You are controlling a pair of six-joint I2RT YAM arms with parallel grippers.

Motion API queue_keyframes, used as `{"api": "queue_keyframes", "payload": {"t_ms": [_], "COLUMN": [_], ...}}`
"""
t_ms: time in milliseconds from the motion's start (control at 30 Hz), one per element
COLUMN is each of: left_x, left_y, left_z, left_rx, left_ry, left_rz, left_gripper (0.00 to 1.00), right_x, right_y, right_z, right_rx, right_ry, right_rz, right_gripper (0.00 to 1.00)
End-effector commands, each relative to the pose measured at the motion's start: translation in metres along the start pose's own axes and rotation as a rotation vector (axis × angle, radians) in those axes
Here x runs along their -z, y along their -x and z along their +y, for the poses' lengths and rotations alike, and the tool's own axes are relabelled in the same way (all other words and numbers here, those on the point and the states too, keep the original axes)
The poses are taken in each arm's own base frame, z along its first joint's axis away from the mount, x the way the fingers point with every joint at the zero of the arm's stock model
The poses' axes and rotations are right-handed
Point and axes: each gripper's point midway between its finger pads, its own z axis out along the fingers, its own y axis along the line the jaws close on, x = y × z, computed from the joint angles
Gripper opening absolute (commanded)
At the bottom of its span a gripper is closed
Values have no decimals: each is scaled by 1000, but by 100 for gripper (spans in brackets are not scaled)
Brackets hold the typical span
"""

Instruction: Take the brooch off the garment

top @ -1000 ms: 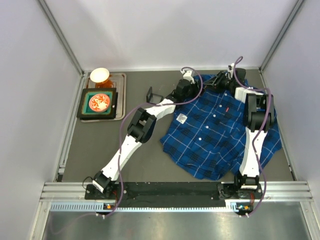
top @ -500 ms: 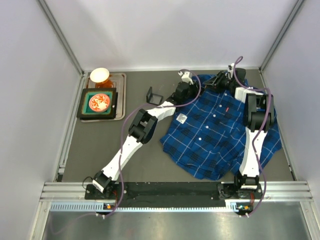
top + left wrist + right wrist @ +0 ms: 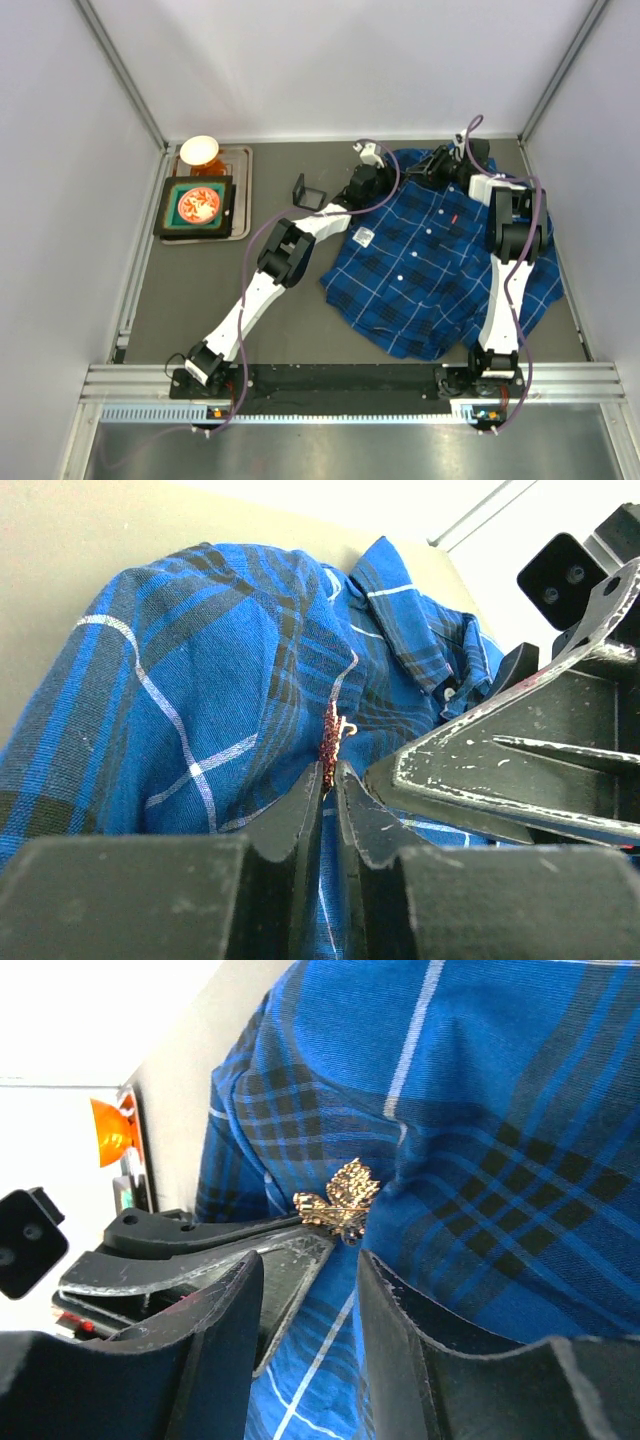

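Note:
The garment (image 3: pixel 440 265), a blue plaid shirt, lies spread on the right half of the table with its collar at the back. The brooch (image 3: pixel 331 738) is a small reddish-gold leaf pinned near the collar. Its golden back (image 3: pixel 338 1203) shows in the right wrist view. My left gripper (image 3: pixel 330 772) has its jaws nearly together, pinching the brooch's lower edge between the tips. My right gripper (image 3: pixel 310 1260) faces it from the other side. It stands open just short of the brooch, with shirt fabric behind the gap. In the top view both grippers meet at the collar and hide the brooch.
A metal tray (image 3: pixel 240 195) at the back left holds an orange cup with a white bowl (image 3: pixel 199 150) and a dark box with a red dish (image 3: pixel 198 205). A small black stand (image 3: pixel 306 190) sits left of the shirt. A white label (image 3: pixel 363 237) lies on the shirt.
My left gripper's jaws have closed in on the brooch, and the left wrist has crept slightly to the left. The right gripper has barely moved.

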Motion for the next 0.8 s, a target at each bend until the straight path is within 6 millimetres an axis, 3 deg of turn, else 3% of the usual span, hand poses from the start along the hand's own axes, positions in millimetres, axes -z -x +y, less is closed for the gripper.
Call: {"api": "queue_keyframes", "payload": {"t_ms": [0,333,767], "left_x": [-3,2,5], "left_y": [18,17,21], "left_z": [-15,-25,-31], "left_rx": [3,-15,1], "left_ry": [-48,-58,-54], "left_rz": [-53,-24,-14], "left_gripper": [14,11,1], "right_x": [10,10,6], "right_y": [20,31,47], "right_z": [23,14,19], "right_rx": [105,142,146], "right_ry": [-5,-51,-17], "right_rz": [-61,-98,-133], "right_gripper": [43,41,22]}}
